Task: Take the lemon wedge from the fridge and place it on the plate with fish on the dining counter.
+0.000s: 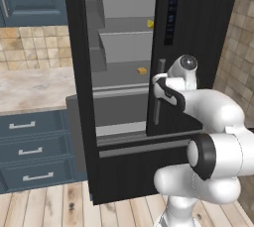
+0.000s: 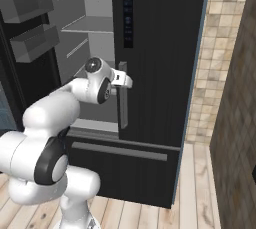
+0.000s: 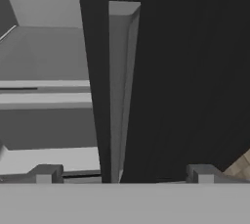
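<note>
Fridge (image 1: 124, 122): left door swung open, light grey shelved interior exposed; right door closed, with a dark control panel (image 1: 172, 17) near its top. Bottom drawer (image 2: 120, 165) shut, long grey bar handle across it.

Lemon wedge (image 1: 150, 23): small bright yellow piece on an upper shelf, at the right edge of the opening, just beside the closed door's edge. One shelf lower sits a darker orange-yellow chunk (image 1: 142, 71), also toward the right side of the shelf. The two are well apart vertically, each resting on its own shelf.

Gripper (image 3: 124, 171): at the grey vertical handle (image 3: 119, 91) of the closed right door. In the hand view the two finger tips stand wide apart at the bottom edge, one on each side of the handle, with clear space between each tip and the bar. Jaws released, nothing held. In the right base view the hand (image 2: 121, 79) reaches the top of the handle (image 2: 123, 103); whether it touches it cannot be told from that angle.

Open left door carries grey door bins (image 2: 31, 23), seen stacked in the right base view.

Surroundings: beige marbled counter (image 1: 30, 89) to the left of the fridge over dark blue drawers (image 1: 32, 151); tan tiled wall (image 2: 207, 58) to the right; wood plank floor (image 2: 200, 193).
</note>
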Motion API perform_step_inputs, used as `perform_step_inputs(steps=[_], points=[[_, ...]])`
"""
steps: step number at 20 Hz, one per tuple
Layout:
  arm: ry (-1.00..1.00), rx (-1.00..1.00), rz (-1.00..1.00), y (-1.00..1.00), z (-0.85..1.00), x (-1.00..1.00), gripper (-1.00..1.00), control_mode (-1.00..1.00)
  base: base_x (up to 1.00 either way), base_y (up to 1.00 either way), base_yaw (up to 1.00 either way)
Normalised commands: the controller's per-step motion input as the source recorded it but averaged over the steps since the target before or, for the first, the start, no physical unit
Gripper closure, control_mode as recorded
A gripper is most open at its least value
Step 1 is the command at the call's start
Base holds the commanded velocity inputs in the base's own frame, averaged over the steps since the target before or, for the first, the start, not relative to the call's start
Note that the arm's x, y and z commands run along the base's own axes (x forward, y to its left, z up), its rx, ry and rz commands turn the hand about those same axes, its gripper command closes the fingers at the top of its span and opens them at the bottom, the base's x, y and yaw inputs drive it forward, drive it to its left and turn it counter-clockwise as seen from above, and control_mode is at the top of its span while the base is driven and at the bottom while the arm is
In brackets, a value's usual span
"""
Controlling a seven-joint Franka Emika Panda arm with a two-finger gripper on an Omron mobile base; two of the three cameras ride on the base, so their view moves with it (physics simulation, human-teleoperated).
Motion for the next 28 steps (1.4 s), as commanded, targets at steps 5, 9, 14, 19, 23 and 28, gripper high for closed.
perform_step_inputs(steps=[5,9,14,19,23,28], points=[[0.00,0.01,0.00,0.00,-0.36,0.32,-1.00,-1.00,0.00,0.00,0.00],[-0.02,0.01,0.00,0.00,-0.25,0.40,-1.00,-1.00,0.00,0.00,0.00],[-0.05,0.01,0.00,0.00,-0.12,0.56,-1.00,-1.00,0.00,0.00,0.00],[-0.06,0.02,0.00,0.00,-0.12,0.66,-1.00,-1.00,0.00,0.00,0.00],[-0.02,0.01,0.00,0.00,-0.08,0.58,-1.00,-1.00,0.00,0.00,0.00],[0.00,0.00,0.00,-0.05,-0.09,0.56,-1.00,-1.00,0.00,0.00,0.00]])
